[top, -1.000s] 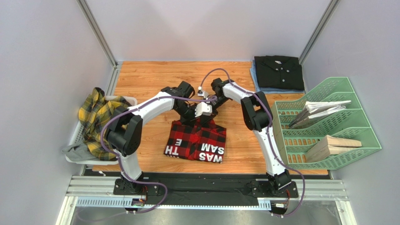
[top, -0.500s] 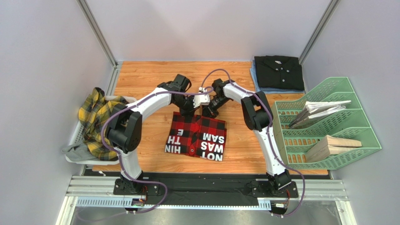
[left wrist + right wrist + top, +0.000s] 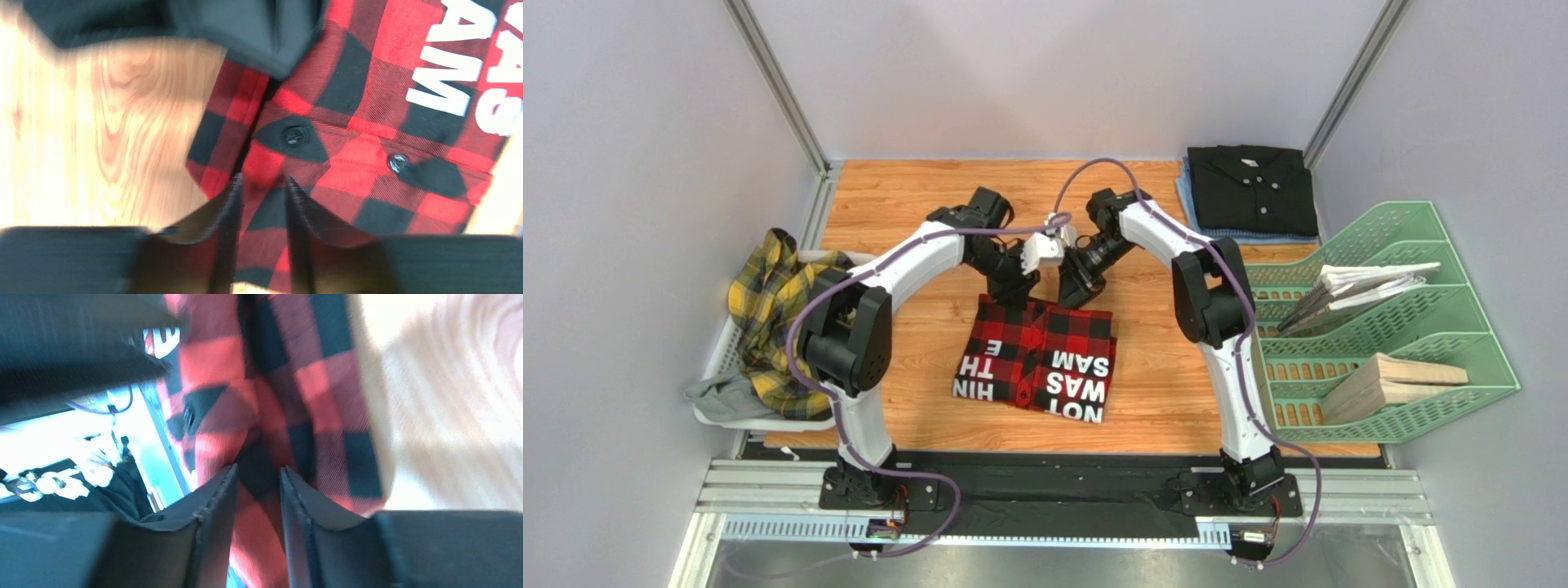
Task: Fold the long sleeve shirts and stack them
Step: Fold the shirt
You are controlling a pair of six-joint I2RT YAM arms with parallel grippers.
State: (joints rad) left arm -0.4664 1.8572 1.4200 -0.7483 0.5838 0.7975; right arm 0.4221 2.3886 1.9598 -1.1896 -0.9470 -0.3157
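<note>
The red-and-black check shirt [image 3: 1038, 355] with white block letters lies folded flat in the middle of the table. My left gripper [image 3: 1014, 289] and right gripper [image 3: 1070, 292] hover close together at its far edge, both open. In the left wrist view my left gripper [image 3: 263, 184] has its fingers parted over the check shirt [image 3: 368, 122], near its buttons. In the right wrist view my right gripper [image 3: 258, 473] is parted over the same shirt [image 3: 307, 386]. The plain black shirt [image 3: 1250, 186] sits folded at the far right. The yellow-and-dark plaid shirt [image 3: 775, 306] is crumpled at the left.
A white basket [image 3: 870, 260] at the table's left edge holds the plaid shirt and a grey cloth [image 3: 719, 395]. A green file rack [image 3: 1425, 227] with papers and a wooden block [image 3: 1400, 380] stands at the right. A blue cloth [image 3: 1185, 202] lies under the black shirt.
Both grippers carried the check shirt's far edge away from the arm bases and laid it flat. Their jaws have since parted and lifted slightly off the cloth.
</note>
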